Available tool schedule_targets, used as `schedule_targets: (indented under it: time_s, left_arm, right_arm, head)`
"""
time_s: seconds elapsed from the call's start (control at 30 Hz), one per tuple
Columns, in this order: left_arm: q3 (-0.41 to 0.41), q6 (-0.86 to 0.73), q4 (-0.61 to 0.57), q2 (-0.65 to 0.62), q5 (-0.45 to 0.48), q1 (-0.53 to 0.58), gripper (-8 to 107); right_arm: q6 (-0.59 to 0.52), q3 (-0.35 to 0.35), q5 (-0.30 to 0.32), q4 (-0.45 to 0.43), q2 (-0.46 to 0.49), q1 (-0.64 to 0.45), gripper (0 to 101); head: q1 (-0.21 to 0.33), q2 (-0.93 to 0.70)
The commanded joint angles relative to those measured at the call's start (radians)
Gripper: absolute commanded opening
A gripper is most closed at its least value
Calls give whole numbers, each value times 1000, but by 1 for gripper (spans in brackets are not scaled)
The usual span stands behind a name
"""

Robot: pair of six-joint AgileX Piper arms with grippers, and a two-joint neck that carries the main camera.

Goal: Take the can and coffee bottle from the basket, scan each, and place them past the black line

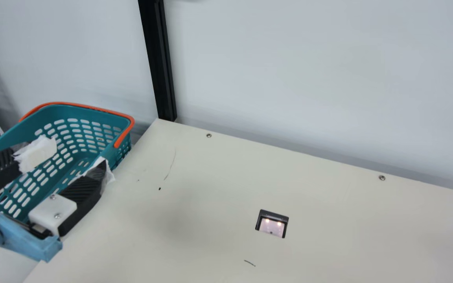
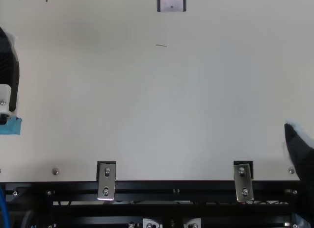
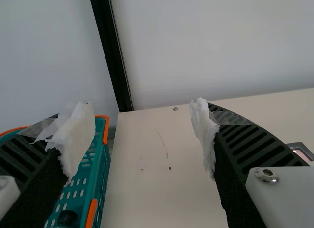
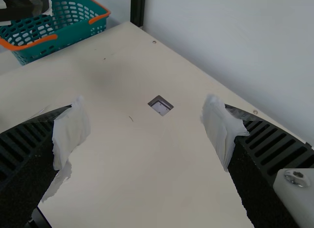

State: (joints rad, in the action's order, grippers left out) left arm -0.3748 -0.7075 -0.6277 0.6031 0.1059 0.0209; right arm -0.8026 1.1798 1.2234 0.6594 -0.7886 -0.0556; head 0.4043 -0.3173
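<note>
Left tool (image 1: 71, 162) spread, nothing pinched, one finger over the basket (image 1: 64, 111), the other by its rim on the worktop (image 1: 328, 204) side. Dark round top (image 3: 67, 218) down in the basket, near the outer finger; I take it for the coffee bottle. Long axis, and the can's place: cannot tell. Right tool (image 4: 142, 132) spread, farther off. I'd go outward, then down, left.

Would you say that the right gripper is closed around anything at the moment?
No, the right gripper is open, its two fingers wide apart with nothing held between them.
</note>
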Motion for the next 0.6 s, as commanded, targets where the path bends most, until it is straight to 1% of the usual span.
schedule_targets:
  time_s: [0.0, 0.53, 0.57]
  left_arm:
    - [0, 0, 0, 0, 0, 0, 90]
    - [0, 0, 0, 0, 0, 0, 90]
    - [0, 38, 36, -1, -2, 4, 90]
  right_arm:
    - [0, 0, 0, 0, 0, 0, 101]
    - [0, 0, -3, 0, 0, 0, 101]
    - [0, 0, -3, 0, 0, 0, 101]
  head:
    - [32, 8]
    - [32, 8]
    - [32, 8]
